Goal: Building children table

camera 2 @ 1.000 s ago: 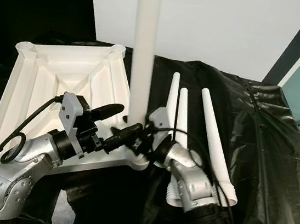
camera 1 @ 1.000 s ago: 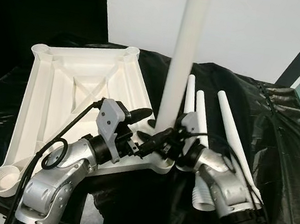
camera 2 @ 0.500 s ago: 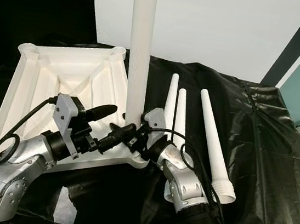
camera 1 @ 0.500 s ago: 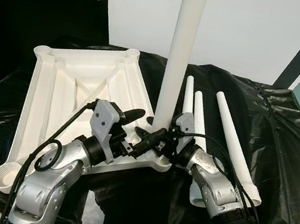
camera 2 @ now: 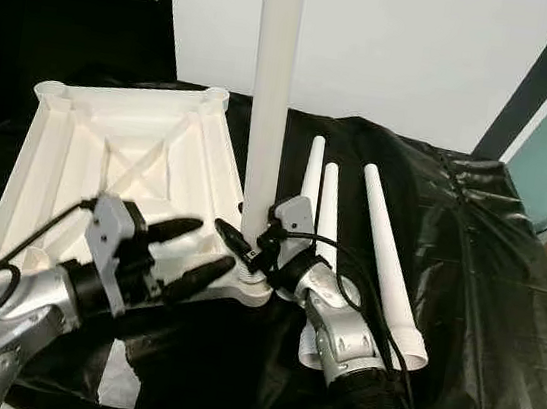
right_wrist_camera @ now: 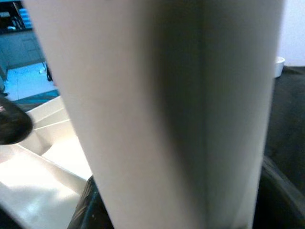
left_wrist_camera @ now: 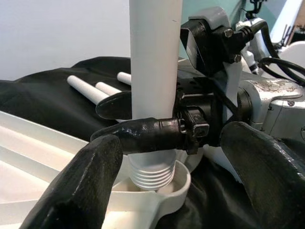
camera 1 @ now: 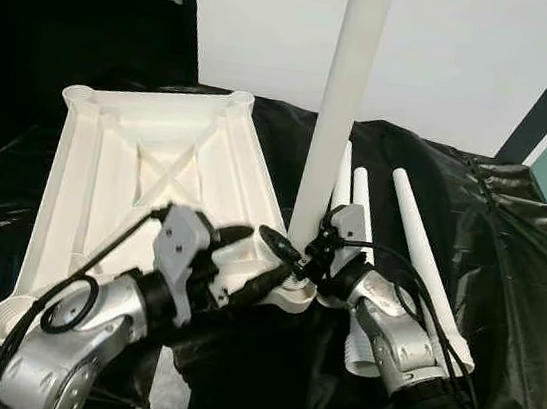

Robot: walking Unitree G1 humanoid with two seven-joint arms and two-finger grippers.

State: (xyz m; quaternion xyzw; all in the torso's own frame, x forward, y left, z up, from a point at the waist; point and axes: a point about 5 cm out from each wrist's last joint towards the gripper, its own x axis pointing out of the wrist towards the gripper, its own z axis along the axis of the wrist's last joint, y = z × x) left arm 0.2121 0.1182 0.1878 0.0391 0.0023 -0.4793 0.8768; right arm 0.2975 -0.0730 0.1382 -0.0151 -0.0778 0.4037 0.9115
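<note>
Black sheeting [camera 1: 510, 246] covers the surface under the upturned white tabletop [camera 1: 137, 166]

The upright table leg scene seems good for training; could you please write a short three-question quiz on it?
1. True or false: the right gripper is shut on the upright leg.
2. How many loose legs lie on the black sheet?
3. The upright leg's threaded end sits in: A) the tabletop corner socket, B) the left gripper, C) the floor.

Key: 1 true; 2 three; 3 A.
</note>
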